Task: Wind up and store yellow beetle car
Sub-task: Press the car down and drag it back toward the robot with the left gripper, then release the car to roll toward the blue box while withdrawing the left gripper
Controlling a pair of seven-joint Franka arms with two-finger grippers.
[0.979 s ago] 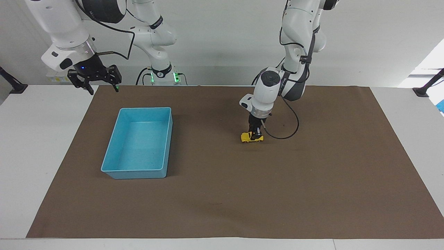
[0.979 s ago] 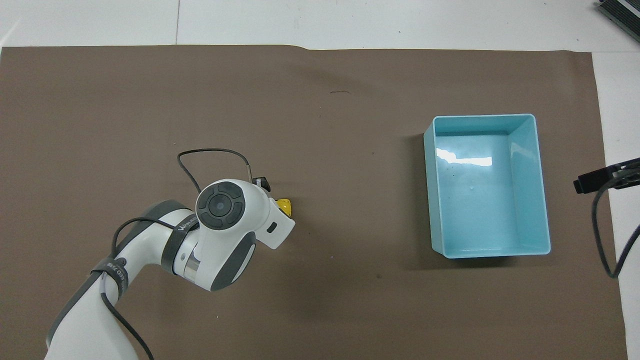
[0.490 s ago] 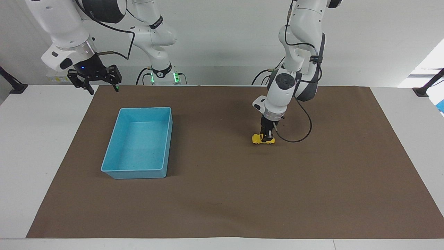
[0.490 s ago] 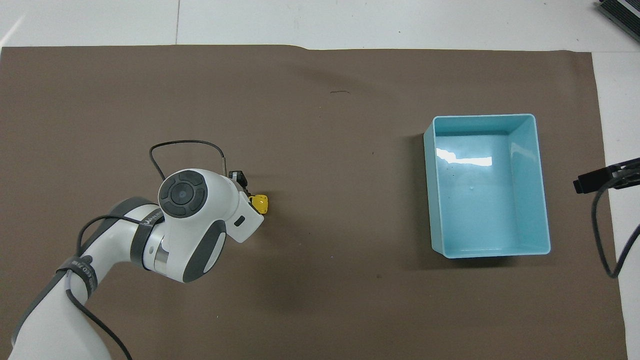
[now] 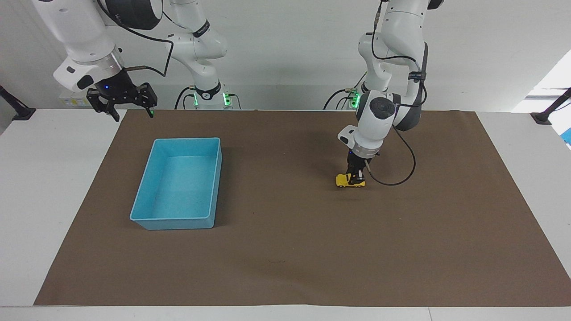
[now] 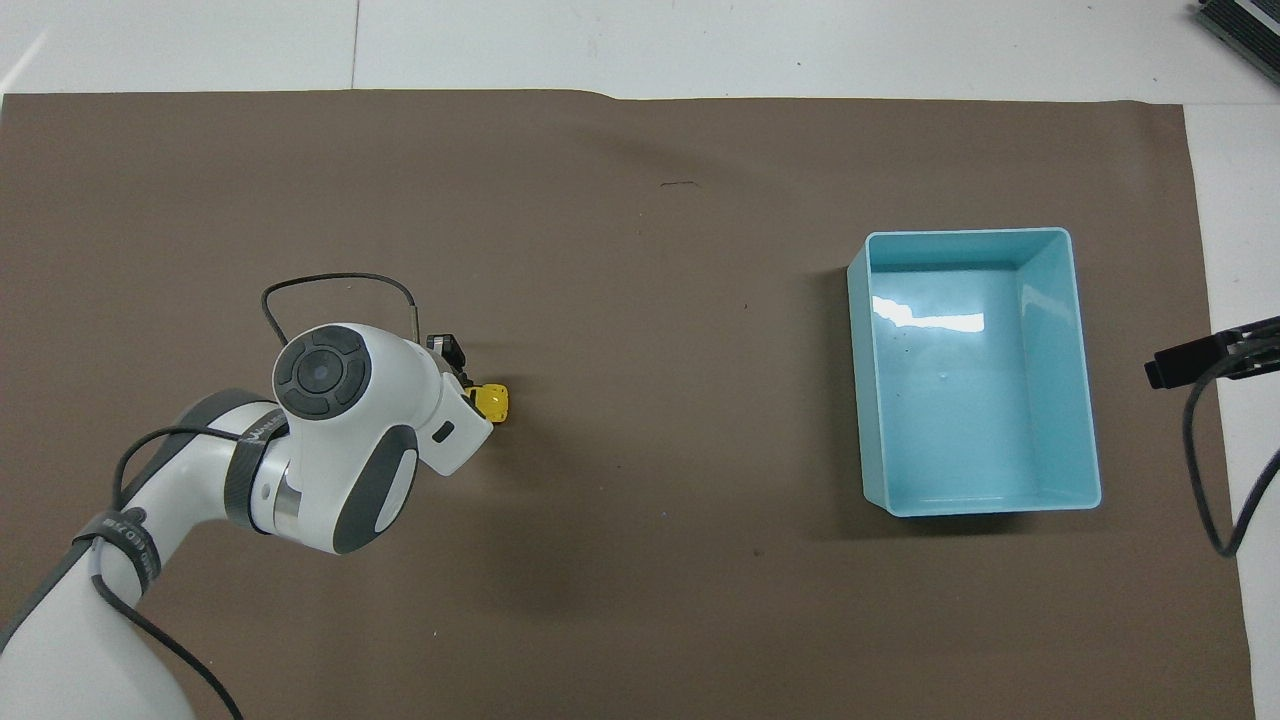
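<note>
The left gripper (image 5: 355, 177) clamps the yellow beetle car (image 5: 345, 180) on the brown mat (image 5: 285, 249). The right gripper (image 5: 129, 109) waits beside the blue bin (image 5: 178, 220), fingers spread, holding nothing.

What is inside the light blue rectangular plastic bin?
The light blue rectangular plastic bin holds nothing: its bare floor shows in both views. No part of the inside is covered.

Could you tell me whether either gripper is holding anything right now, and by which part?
The left gripper is shut on the yellow beetle car, gripping its body from above; the right gripper holds nothing.
</note>
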